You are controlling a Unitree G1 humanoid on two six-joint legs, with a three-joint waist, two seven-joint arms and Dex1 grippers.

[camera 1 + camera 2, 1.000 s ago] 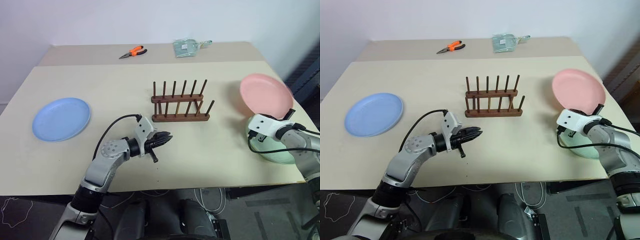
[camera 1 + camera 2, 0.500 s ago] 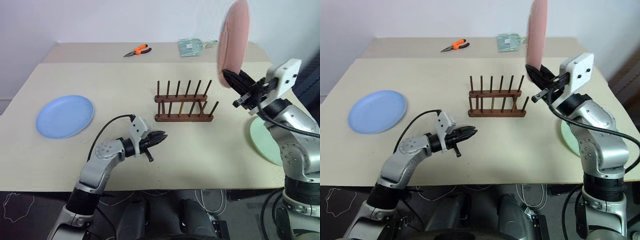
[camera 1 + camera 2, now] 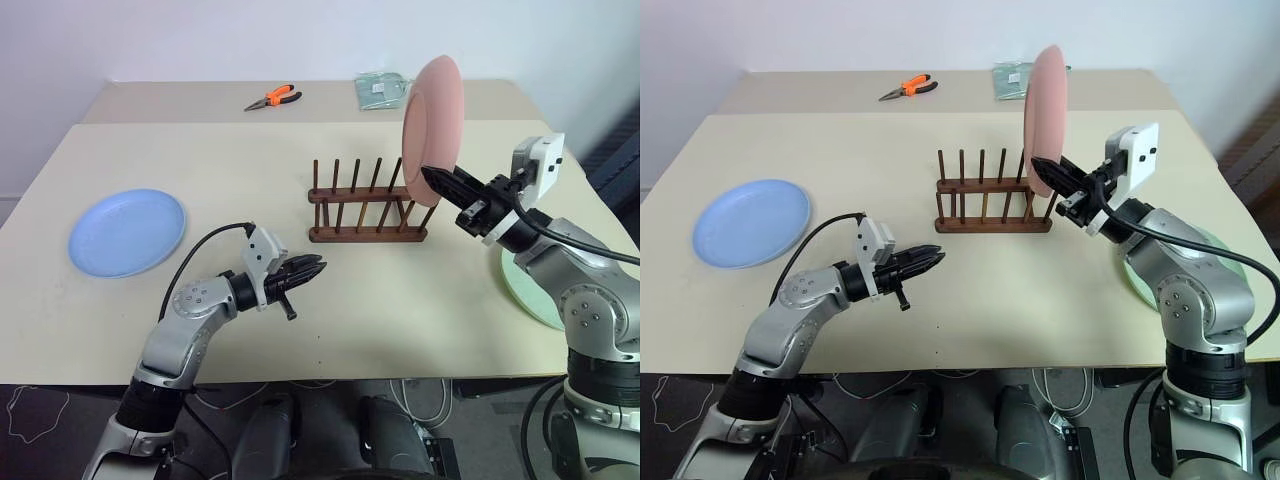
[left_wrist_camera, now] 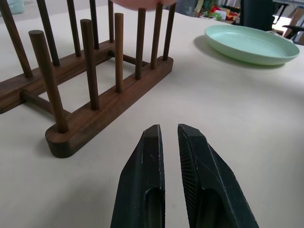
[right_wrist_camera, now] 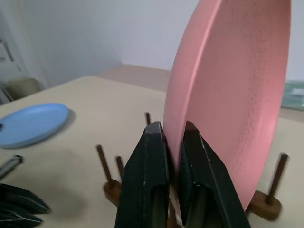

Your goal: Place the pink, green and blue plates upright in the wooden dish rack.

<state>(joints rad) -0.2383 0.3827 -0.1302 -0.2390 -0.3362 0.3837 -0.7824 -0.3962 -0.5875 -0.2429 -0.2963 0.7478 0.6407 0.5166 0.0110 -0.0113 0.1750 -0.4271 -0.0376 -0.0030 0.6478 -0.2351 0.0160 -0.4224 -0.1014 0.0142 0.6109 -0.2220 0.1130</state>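
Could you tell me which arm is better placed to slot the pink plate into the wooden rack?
The right: its hand grips the pink plate upright above the rack. The left hand is shut, empty.

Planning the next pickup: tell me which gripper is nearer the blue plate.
Left. The left gripper hovers shut over the table between the blue plate and the rack; the right gripper holds the pink plate over the rack's right end.

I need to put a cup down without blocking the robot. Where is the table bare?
Bare: the wide stretch between the blue plate and the wooden dish rack, and behind the rack up to the orange pliers. Crowded: the rack's right end, where the right gripper holds the pink plate, with the green plate nearby.
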